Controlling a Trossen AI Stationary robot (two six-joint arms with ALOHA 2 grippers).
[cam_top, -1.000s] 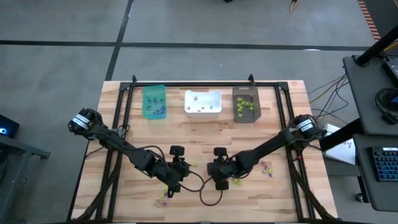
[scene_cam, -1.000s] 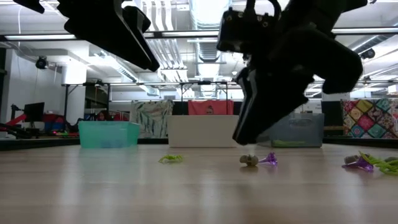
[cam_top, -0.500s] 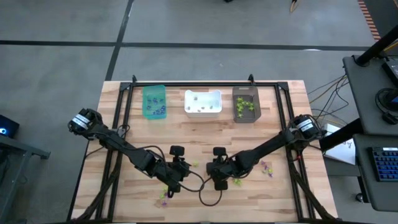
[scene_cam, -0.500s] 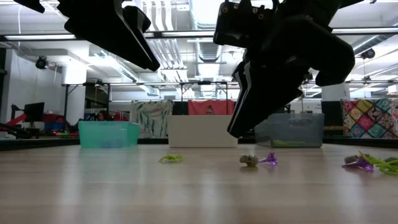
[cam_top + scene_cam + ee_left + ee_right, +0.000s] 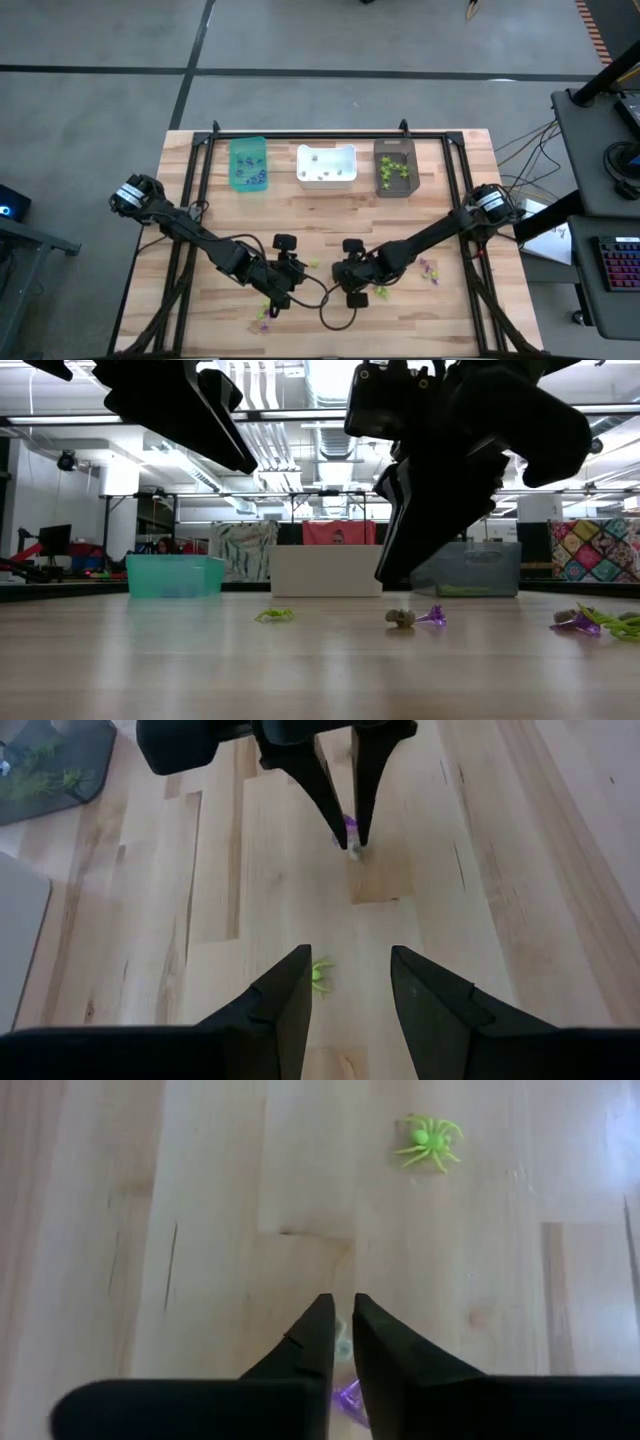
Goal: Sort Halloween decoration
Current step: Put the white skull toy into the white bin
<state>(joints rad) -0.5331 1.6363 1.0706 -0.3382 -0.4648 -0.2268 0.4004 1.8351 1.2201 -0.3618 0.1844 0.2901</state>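
- The Halloween decoration lies partly loose on the wooden table point(image 5: 330, 220) and partly in three bins along the far edge.
- A lime-green spider point(image 5: 430, 1140) rests on the boards, between the two grippers; the left wrist view shows it point(image 5: 320, 976) just ahead of the left fingers.
- A pale greyish trinket point(image 5: 401, 618) and a purple trinket point(image 5: 432, 616) lie on the table touching or almost touching each other, below the right gripper.
- More purple and green pieces point(image 5: 590, 622) lie together near the right arm's side, and a few others point(image 5: 265, 315) lie near the front edge, under the left arm.
- The right gripper point(image 5: 341, 1342) hangs just above the table, over the greyish and purple pair. Its fingers are nearly closed, only a thin gap stays between them. The greyish piece shows in this gap, but I cannot tell if the fingers hold it.
- In the left wrist view the tips of the right gripper point(image 5: 349, 838) stand right at these two pieces.
- The left gripper point(image 5: 345, 982) waits above the table, near the middle front, with its jaws apart and nothing between them.
- The teal bin point(image 5: 248, 164) holds purple pieces, the white bin point(image 5: 326, 166) a few pale ones, the dark brown bin point(image 5: 396, 168) green ones.
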